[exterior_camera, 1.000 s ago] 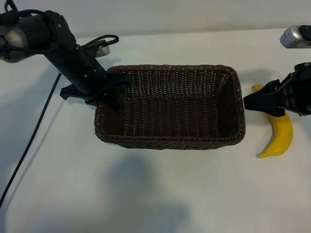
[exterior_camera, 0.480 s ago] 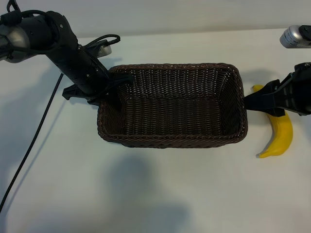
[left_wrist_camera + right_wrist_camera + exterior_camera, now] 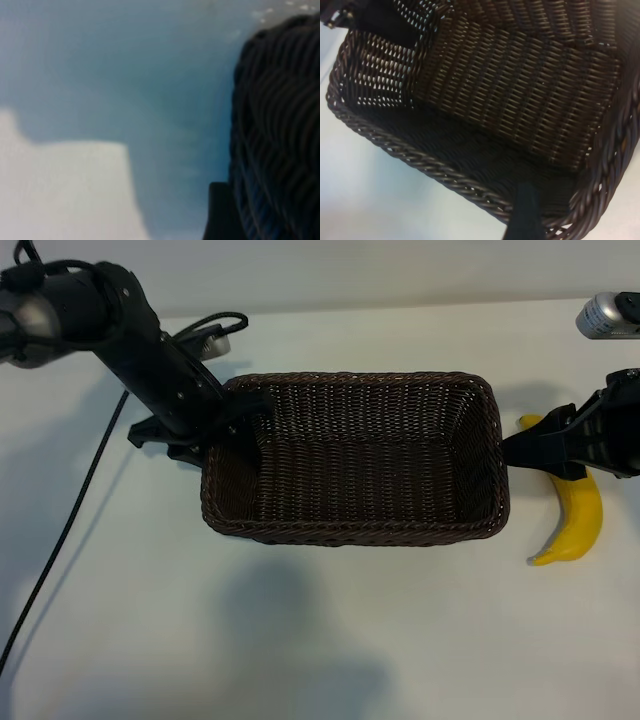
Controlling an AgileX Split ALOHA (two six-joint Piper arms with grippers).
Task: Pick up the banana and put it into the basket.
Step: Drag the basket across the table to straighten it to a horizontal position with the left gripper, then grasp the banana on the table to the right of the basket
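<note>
Dark wicker basket (image 3: 355,460) centre frame on white table (image 3: 300,640), empty, banana (image 3: 575,515) on table just right of it, left gripper (image 3: 232,425) at basket's left wall, finger spread unclear, right gripper (image 3: 515,448) at right rim, fingers apart, holding nothing

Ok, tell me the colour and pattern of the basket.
Dark brown woven wicker basket with a braided rim; the weave shows best in the right wrist view.

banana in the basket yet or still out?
Out. The banana lies on the table beside the basket, on its right-arm side, partly under the right claw. The basket's woven floor is bare.
</note>
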